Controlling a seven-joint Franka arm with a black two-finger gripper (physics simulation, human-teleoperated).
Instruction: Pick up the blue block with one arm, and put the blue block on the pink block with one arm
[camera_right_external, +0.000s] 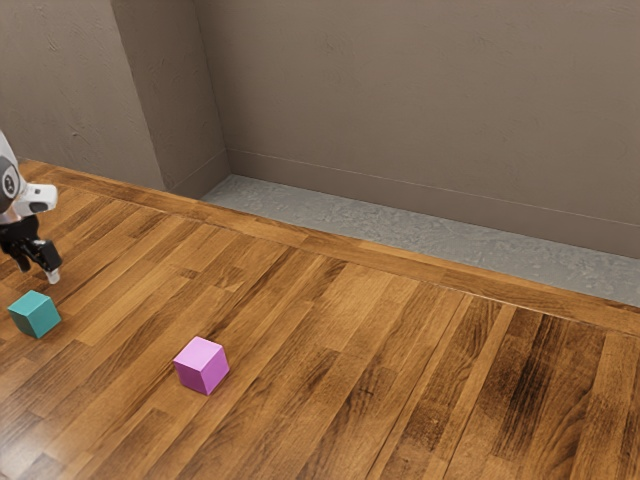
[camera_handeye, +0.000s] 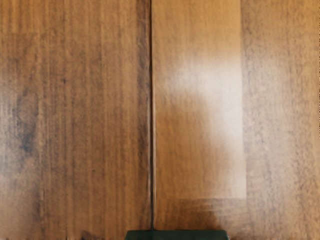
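Observation:
The blue block (camera_right_external: 35, 313), teal in shade, rests on the wooden tabletop near the exterior view's left edge. My gripper (camera_right_external: 37, 268) hangs just above it, a little toward the back, open with nothing between its fingers. A dark strip at the wrist view's lower edge is the blue block (camera_handeye: 176, 234), just under my hand. The pink block (camera_right_external: 201, 365) sits on the wood to the right of the blue block and a bit nearer the front, apart from it.
The wooden tabletop (camera_right_external: 400, 380) stretches across the exterior view's right. A grey floor strip (camera_right_external: 430, 232) and brown walls lie behind the table's back edge.

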